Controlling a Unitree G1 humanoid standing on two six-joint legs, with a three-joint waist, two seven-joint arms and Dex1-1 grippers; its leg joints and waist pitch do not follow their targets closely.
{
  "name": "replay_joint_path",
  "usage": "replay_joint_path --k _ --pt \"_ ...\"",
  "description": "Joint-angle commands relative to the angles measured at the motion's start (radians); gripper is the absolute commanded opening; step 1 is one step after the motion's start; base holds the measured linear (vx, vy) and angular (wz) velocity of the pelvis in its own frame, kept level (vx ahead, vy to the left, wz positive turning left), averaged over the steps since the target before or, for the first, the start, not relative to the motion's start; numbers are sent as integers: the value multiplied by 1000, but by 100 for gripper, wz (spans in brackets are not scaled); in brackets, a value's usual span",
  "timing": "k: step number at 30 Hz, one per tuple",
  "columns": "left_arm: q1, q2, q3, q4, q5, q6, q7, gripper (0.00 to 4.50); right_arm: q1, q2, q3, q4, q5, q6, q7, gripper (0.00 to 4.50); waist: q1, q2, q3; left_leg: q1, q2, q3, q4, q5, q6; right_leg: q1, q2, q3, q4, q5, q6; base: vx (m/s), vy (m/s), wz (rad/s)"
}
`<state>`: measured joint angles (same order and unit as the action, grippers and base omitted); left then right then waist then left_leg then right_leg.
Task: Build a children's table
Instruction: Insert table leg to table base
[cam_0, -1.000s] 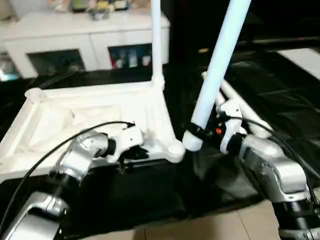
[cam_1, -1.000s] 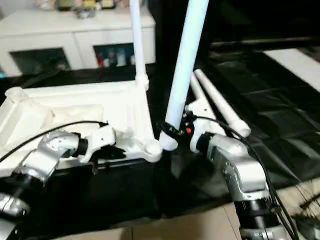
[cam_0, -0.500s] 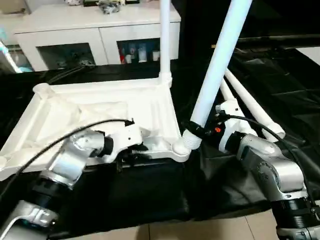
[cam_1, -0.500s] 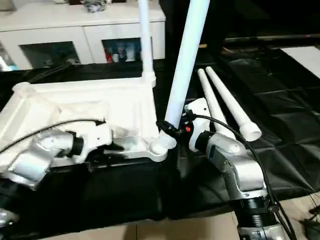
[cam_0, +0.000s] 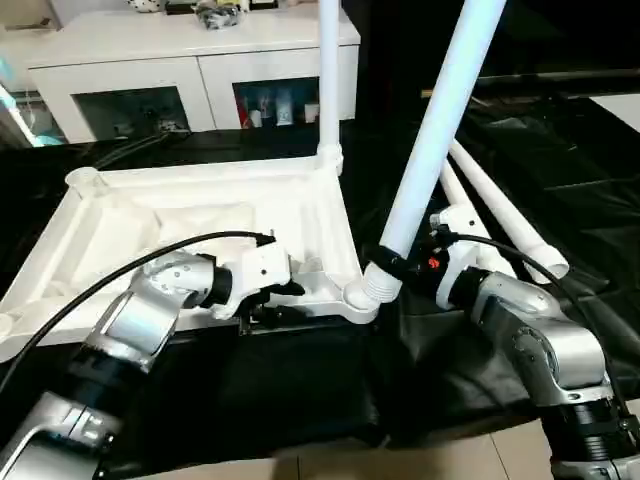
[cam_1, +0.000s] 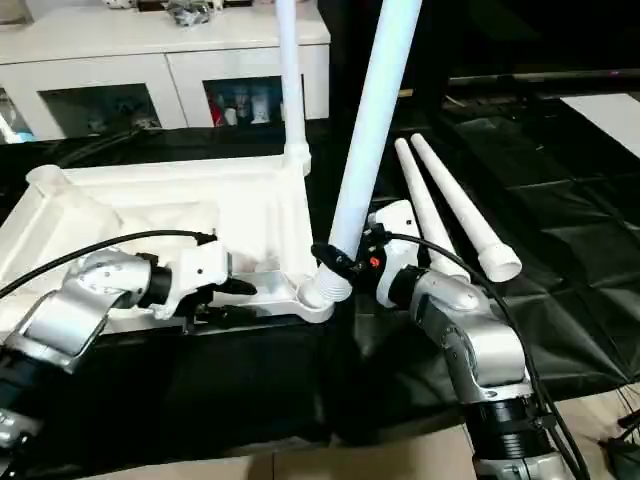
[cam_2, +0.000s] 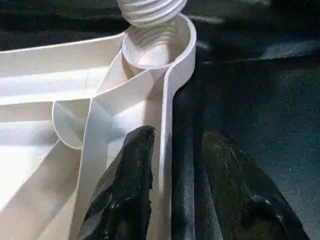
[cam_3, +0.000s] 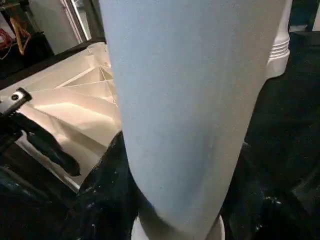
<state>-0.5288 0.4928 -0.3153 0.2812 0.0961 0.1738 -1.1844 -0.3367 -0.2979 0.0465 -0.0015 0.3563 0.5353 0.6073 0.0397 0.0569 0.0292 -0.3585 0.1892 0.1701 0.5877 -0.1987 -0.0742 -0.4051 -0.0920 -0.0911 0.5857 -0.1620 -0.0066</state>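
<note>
Two brushed-silver, rounded metal forearms come into shot, each ending in a black collar and a white plastic wrist housing. A thin black cable arcs over the left arm to the left gripper (cam_0: 270, 297); another loops along the right, whose right gripper (cam_0: 392, 264) shows a red-orange mark. Glossy black tapered fingers (cam_2: 127, 195).

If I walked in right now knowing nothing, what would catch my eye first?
Probably the long white leg that the right gripper holds tilted over the near corner socket of the upturned tabletop. Another leg already stands upright at the far corner, and two spare legs lie on the black sheet.
</note>
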Motion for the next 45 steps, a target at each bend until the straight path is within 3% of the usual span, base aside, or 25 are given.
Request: replay_joint_path --k 1,5,16,18,19,26,31,33,36,41,45 --pt "-29 -8 -16 61 23 -40 11 183 5 0 -3 -41 5 -1 -6 186 2 -1 -57 0 27 -6 -66 -164 36 61 -48 48 -53 -137 -221 0 0 0" --pt "-48 -39 -18 147 21 -89 26 183 7 2 -2 -41 4 0 -8 186 5 0 -61 -1 28 -8 -65 -143 39 64 -51 48 -48 -99 -230 0 0 0" --pt "-107 -126 -11 363 -9 -214 33 74 11 -6 -5 -47 1 3 -9 186 7 0 -60 0 28 -7 -63 -165 43 65 -52 48 -53 -125 -230 0 0 0" --pt "-122 -130 -10 395 -8 -233 30 55 10 -7 -5 -47 1 3 -9 186 9 4 -61 0 30 -9 -64 -162 40 66 -54 48 -50 -118 -232 0 0 0" --pt "-133 -132 -11 418 -2 -251 33 47 10 -7 -5 -47 0 2 -9 186 9 1 -61 1 29 -8 -63 -162 42 65 -52 48 -52 -112 -232 0 0 0" --pt "-171 -102 -40 491 37 -297 11 1 11 -11 -7 -52 -2 4 -11 186 9 4 -58 -1 29 -9 -65 -189 34 67 -55 48 -55 -152 -227 0 0 0" --pt "-187 -77 -63 528 68 -320 -11 0 10 -14 -8 -50 -3 1 -12 186 2 3 -57 -3 28 -10 -65 -191 30 68 -54 48 -56 -181 -219 0 0 0" --pt "-190 -76 -63 539 69 -323 -14 45 9 -14 -7 -49 -4 0 -13 186 1 3 -56 -3 27 -9 -65 -198 30 67 -54 47 -59 -197 -217 0 0 0" --pt "-189 -85 -42 550 46 -307 -8 59 9 -13 -6 -49 -4 -2 -14 186 1 3 -54 -1 29 -9 -66 -210 28 65 -54 48 -62 -222 -213 0 0 0" --pt "-184 -77 -41 551 47 -322 -5 100 8 -14 -5 -48 -2 -2 -13 186 6 3 -58 0 31 -9 -63 -170 37 64 -54 50 -52 -147 -234 0 0 0" --pt "-187 -68 -33 569 43 -333 -6 101 7 -15 -4 -47 -2 -1 -11 186 12 5 -58 0 30 -7 -62 -162 44 64 -55 49 -50 -132 -241 0 0 0"
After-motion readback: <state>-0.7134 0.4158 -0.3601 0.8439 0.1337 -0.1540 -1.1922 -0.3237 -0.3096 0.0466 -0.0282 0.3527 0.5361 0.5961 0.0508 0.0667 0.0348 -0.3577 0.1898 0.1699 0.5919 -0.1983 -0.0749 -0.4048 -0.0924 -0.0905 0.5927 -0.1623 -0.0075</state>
